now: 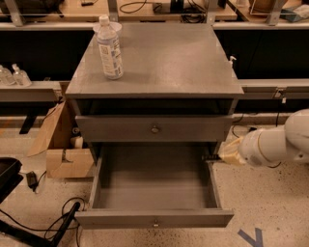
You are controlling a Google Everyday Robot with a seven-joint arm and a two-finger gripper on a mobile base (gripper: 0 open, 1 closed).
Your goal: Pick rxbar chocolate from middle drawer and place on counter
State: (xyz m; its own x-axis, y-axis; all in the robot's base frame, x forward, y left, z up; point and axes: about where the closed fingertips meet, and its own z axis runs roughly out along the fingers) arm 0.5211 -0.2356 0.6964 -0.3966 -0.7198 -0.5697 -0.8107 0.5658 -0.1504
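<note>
Here, 1 camera view is looking down from the front at a grey cabinet on a speckled floor. The desk (164, 62), the cabinet's flat grey top, is carrying a clear plastic bottle (110, 48) with a white label, standing upright near its front left corner. Below the desk, a closed drawer front (193, 129) with a round knob is facing the camera. Under that, the middle drawer (154, 181) is standing pulled out wide, showing its flat grey floor and low side walls, with a tiny knob on its narrow front panel.

A white robot arm (277, 144) is reaching in from the right edge. Its hand (217, 157) is hanging just outside the middle drawer's right wall, near the back corner, pointing left. A small dark shape (207, 157) is sticking out at the hand's tip, right over that wall. It cannot be told whether this is the rxbar chocolate or part of the hand, so the hand's state and what it is holding cannot be told.

To the left of the cabinet, a cardboard box (67, 157) is sitting on the floor, with black cables (46, 224) lying in front of it. A pale wooden workbench (63, 9) is running along the back.
</note>
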